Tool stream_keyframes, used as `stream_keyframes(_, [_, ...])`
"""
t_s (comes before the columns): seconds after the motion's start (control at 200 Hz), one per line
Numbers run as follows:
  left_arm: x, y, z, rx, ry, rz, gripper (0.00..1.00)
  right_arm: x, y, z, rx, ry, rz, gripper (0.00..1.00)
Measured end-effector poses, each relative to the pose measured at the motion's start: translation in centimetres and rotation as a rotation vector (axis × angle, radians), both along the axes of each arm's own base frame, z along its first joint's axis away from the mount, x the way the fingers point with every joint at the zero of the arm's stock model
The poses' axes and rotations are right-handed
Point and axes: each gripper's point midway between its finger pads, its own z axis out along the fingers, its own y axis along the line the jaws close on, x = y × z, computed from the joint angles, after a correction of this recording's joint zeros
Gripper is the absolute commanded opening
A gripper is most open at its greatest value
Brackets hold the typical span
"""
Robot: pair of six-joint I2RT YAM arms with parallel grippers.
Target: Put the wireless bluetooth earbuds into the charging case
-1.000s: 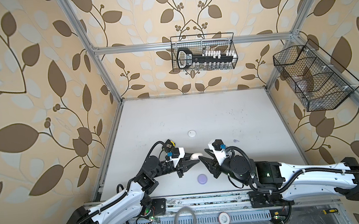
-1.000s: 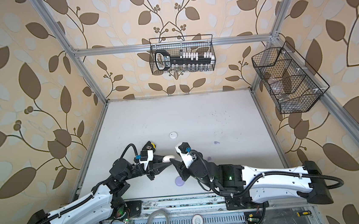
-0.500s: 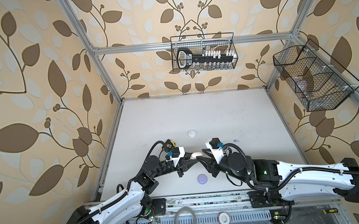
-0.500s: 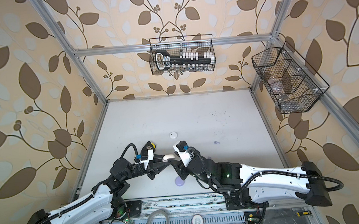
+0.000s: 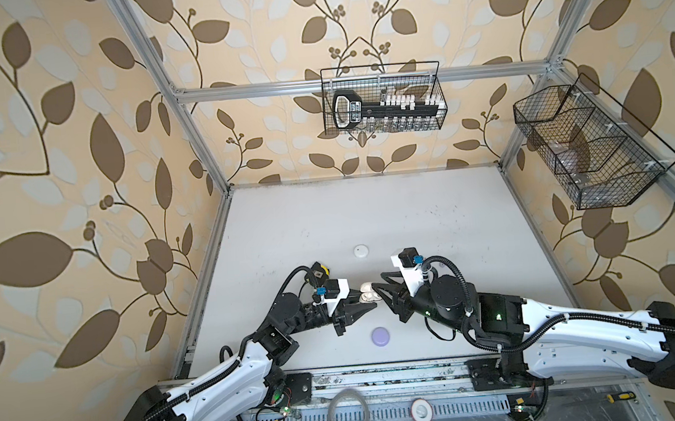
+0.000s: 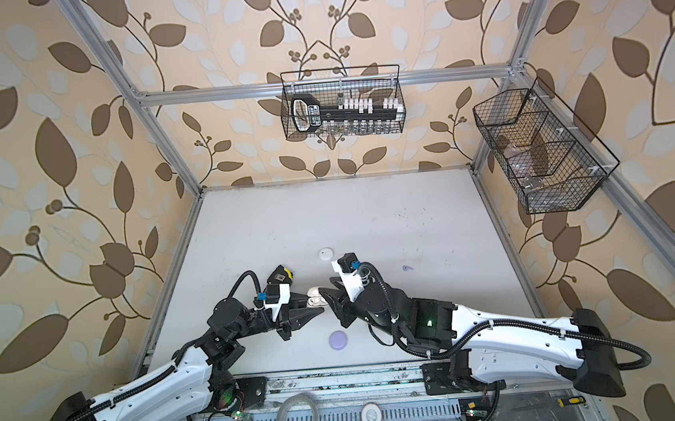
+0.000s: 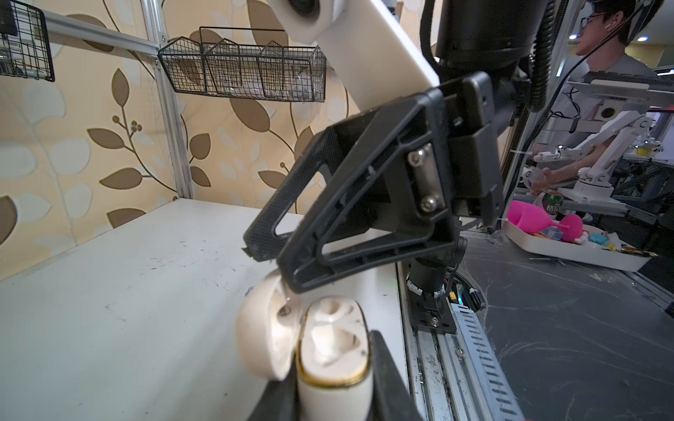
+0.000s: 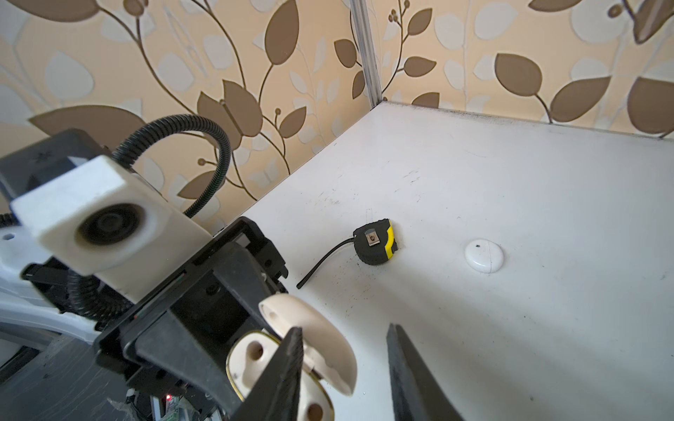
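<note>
Left end effector [image 7: 330, 386] clamps the open cream plastic charging case [image 7: 333, 350]; right end effector [image 8: 344, 328], jaws partly apart and empty, seemingly touches its lid [image 7: 260, 335].

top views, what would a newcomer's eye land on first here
The left gripper and right gripper meet tip to tip near the front of the table, over a small cream case. The left one clamps the case with its lid flipped open, and the right one's open jaws sit at that lid. A lilac case lies closed between them and the front edge.
</note>
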Motion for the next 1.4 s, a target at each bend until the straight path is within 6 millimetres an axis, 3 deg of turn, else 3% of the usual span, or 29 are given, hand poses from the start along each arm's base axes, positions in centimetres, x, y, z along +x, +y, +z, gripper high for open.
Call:
stream_keyframes(0.225, [1.1, 0.1, 0.1, -0.014, 0.011, 0.057, 0.00, -0.1, -2.4, 1.2, 0.047, 0.029, -0.055, 0.50])
stream_keyframes(0.345, [1.7, 0.1, 0.1, -0.023, 0.029, 0.081, 0.00, 0.3, -5.3, 2.1, 0.088, 0.053, -0.138, 0.50])
stream_keyframes(0.48, [2.8, -0.1, -0.4, -0.035, 0.082, 0.119, 0.00, 1.0, -9.0, 1.5, 0.104, 0.103, -0.246, 0.49])
stream_keyframes(0.59, [3.7, 0.1, -1.4, -0.060, 0.147, 0.157, 0.00, 1.0, -11.1, -1.8, 0.067, 0.169, -0.294, 0.48])
stream_keyframes(0.725, [3.7, 0.8, -3.5, -0.055, 0.216, 0.189, 0.00, 0.3, -11.5, -9.3, -0.105, 0.311, -0.296, 0.48])
stream_keyframes(0.875, [3.6, 1.4, -2.4, -0.082, 0.184, 0.214, 0.00, -1.0, -11.5, -15.8, -0.290, 0.451, -0.274, 0.49])
stream_keyframes(1.05, [3.4, 2.0, -1.0, -0.109, 0.131, 0.230, 0.00, -1.5, -10.8, -18.4, -0.355, 0.518, -0.259, 0.51])
stream_keyframes(1.27, [3.4, 1.9, -2.2, -0.062, 0.138, 0.236, 0.00, -1.7, -10.3, -21.1, -0.471, 0.581, -0.255, 0.51])
stream_keyframes(1.4, [3.4, 1.9, -2.7, -0.038, 0.139, 0.239, 0.00, -1.3, -9.6, -21.1, -0.537, 0.596, -0.252, 0.54])
